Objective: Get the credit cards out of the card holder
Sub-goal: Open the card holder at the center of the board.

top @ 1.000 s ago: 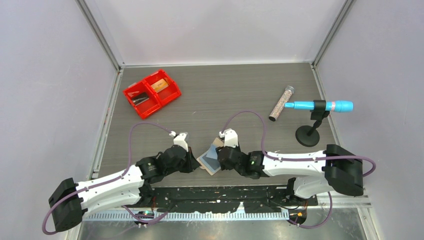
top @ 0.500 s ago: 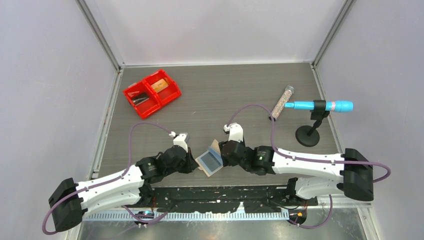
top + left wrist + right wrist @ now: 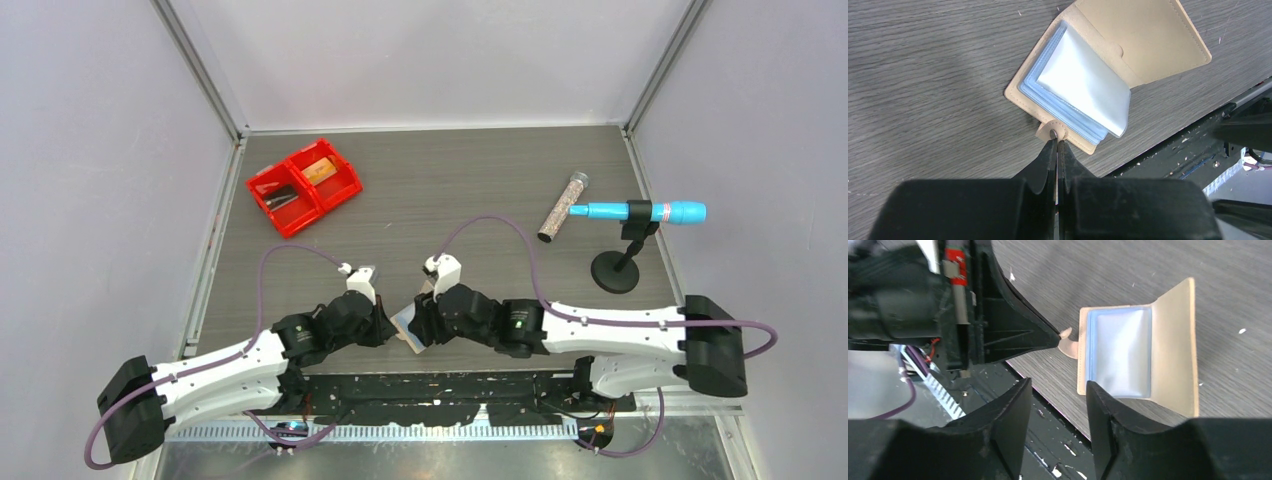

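Note:
The tan card holder (image 3: 1148, 40) lies open near the table's front edge, its blue-grey plastic sleeves (image 3: 1083, 85) fanned up. It also shows in the right wrist view (image 3: 1173, 340) and partly in the top view (image 3: 408, 322). No credit card shows clearly; the sleeves look pale and glossy. My left gripper (image 3: 1057, 142) is shut on the holder's snap tab (image 3: 1052, 132). In the top view the left gripper (image 3: 385, 325) sits just left of the holder. My right gripper (image 3: 1058, 382) is open and empty, over the holder, and covers part of it from above (image 3: 425, 320).
A red two-compartment bin (image 3: 335, 185) stands at the back left with a dark item and a tan item inside. A glittery tube (image 3: 563, 207) and a blue pen-like tool on a black stand (image 3: 640, 212) are at the right. The black mounting rail (image 3: 440, 385) runs along the front edge.
My right gripper has moved left over the card holder and now hides most of it from above. The left arm and the holder have stayed put.

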